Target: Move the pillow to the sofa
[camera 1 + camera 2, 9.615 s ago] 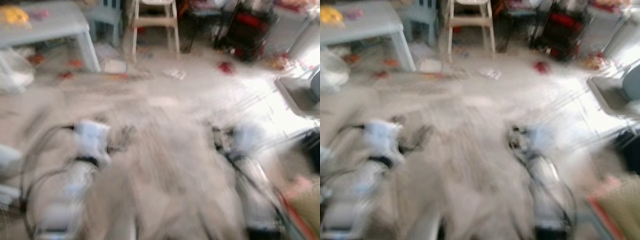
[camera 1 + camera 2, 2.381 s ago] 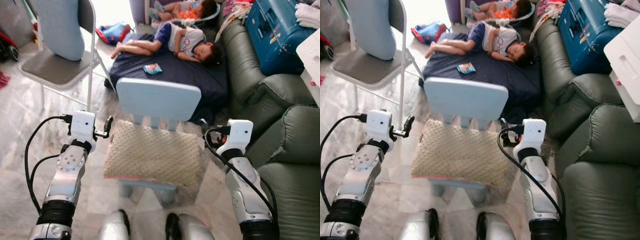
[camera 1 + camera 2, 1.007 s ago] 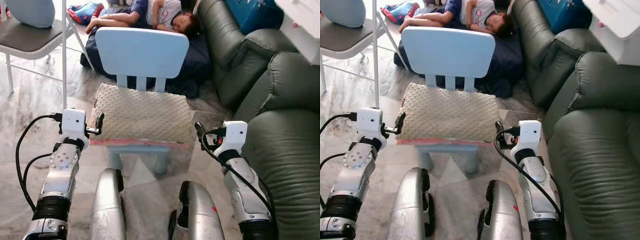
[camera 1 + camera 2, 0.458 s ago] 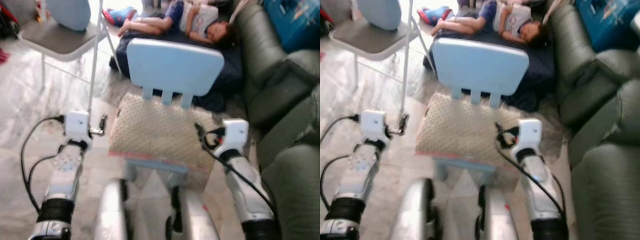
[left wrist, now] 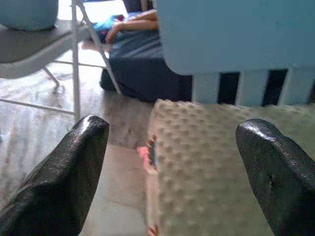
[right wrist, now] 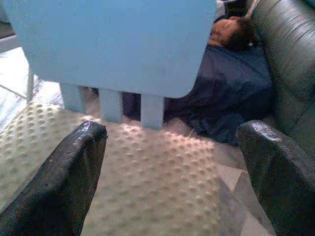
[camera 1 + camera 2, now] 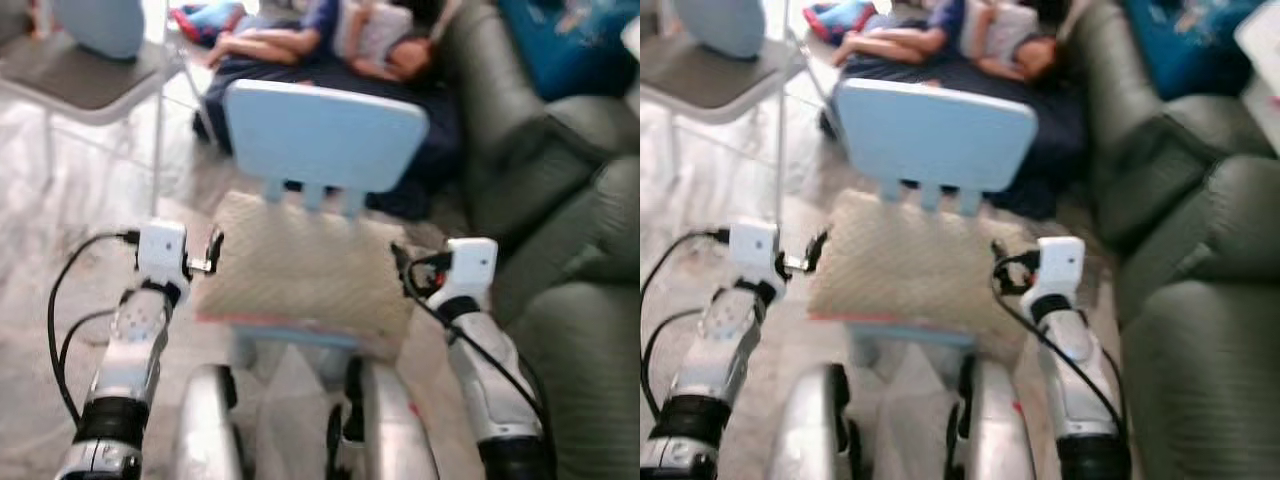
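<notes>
A beige dotted pillow [image 7: 300, 275] lies on the seat of a small light-blue child's chair [image 7: 325, 135] right in front of me. My left gripper [image 7: 214, 252] stands open at the pillow's left edge; in the left wrist view the pillow's corner [image 5: 211, 167] lies between the two black fingers [image 5: 74, 167]. My right gripper [image 7: 398, 262] is open at the pillow's right edge, and the right wrist view looks across the pillow [image 6: 147, 182] to the chair back [image 6: 113, 44]. The dark green sofa [image 7: 570, 200] runs along my right side.
A child lies on a dark blue mattress [image 7: 400, 130] on the floor behind the small chair. A metal folding chair [image 7: 80, 75] with a pale blue cushion [image 7: 100, 25] stands at the far left. A blue case [image 7: 570, 50] rests on the sofa's far end.
The camera has shifted and the picture is blurred. My left gripper now reaches the pillow's left edge; the right gripper reaches its right edge. The pillow still lies on the small chair.
</notes>
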Controlling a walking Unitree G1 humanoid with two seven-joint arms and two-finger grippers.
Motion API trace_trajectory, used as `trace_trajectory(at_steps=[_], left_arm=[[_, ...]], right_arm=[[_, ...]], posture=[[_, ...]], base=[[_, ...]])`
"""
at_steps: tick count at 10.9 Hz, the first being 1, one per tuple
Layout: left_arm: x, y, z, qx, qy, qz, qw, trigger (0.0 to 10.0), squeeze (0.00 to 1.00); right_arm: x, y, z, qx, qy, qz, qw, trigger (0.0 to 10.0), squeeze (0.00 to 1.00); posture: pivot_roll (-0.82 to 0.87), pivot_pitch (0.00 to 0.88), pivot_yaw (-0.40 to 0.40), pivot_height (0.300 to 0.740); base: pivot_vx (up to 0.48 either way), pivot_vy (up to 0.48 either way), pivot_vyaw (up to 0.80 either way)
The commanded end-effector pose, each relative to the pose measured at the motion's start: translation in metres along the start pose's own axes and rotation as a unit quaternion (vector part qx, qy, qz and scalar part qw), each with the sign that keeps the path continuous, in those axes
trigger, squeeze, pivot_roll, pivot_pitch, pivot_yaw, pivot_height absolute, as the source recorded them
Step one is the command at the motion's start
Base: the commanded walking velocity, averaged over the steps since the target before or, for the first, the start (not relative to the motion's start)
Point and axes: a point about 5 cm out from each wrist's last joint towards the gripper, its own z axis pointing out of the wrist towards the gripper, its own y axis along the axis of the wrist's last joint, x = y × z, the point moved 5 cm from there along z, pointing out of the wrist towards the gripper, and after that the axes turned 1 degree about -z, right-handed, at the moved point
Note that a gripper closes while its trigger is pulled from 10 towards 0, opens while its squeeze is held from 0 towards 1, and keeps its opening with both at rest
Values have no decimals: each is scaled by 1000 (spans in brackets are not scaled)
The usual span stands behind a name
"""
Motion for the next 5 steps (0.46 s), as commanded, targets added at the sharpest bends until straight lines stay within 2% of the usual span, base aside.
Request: trace_trajectory(at_steps=[1, 5], left_arm=[[-3, -3, -2, 8, -7, -2, 1000, 10000, 0], [-3, -4, -2, 12, -6, 0, 1000, 10000, 0]], right_arm=[[-4, 0, -2, 3, -10, 2, 1000, 10000, 0], [-4, -1, -3, 5, -10, 7, 1000, 10000, 0]], posture=[[-28, 209, -89, 575], [-29, 217, -86, 505]], base=[[0, 0, 0], [0, 0, 0]])
